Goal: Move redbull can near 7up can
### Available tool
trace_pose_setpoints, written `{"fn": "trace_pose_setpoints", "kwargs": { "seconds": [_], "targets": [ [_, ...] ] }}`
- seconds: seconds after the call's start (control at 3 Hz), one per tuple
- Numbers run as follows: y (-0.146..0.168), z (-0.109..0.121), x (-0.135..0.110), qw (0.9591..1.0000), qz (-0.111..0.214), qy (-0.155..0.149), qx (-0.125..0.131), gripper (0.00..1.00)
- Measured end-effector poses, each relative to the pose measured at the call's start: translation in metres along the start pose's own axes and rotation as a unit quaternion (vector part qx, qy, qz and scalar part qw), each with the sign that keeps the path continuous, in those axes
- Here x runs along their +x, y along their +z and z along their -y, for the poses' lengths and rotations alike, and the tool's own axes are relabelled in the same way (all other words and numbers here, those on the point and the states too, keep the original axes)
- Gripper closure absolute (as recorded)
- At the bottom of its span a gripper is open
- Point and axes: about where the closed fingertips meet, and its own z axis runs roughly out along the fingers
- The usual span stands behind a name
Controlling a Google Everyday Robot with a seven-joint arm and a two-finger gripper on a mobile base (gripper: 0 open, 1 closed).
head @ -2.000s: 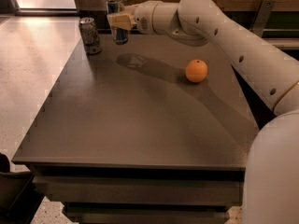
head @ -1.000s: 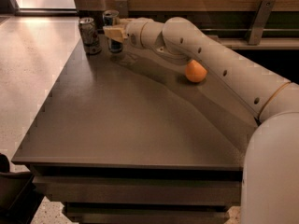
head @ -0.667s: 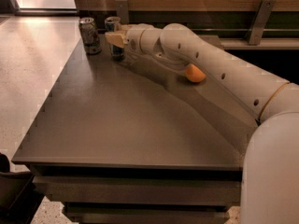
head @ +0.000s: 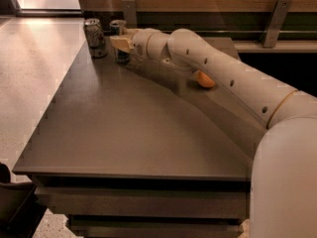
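The redbull can (head: 119, 27), slim and dark with a silver top, stands at the far left corner of the dark table (head: 138, 133). My gripper (head: 122, 41) reaches in from the right and is opening around the can's middle, with tan fingers across its body. The 7up can (head: 95, 37), silvery-grey with dark markings, stands upright just left of the redbull can, with a small gap between them. My white arm (head: 218, 73) stretches across the back of the table.
An orange (head: 206, 80) lies on the table at the back right, partly hidden under my arm. A wooden wall with a rail and metal brackets (head: 275, 14) runs behind the table. The table's left edge drops to a light floor (head: 29, 83).
My gripper has carried the redbull can left and down towards the 7up can; the can now stands on the table beside it. My arm has moved in front of the orange.
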Motion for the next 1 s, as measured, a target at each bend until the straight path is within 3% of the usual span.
{"fn": "trace_pose_setpoints", "kwargs": {
  "seconds": [1.0],
  "targets": [
    [0.0047, -0.0064, 0.0002, 1.0, 0.0, 0.0, -0.005, 0.12]
  ]
}}
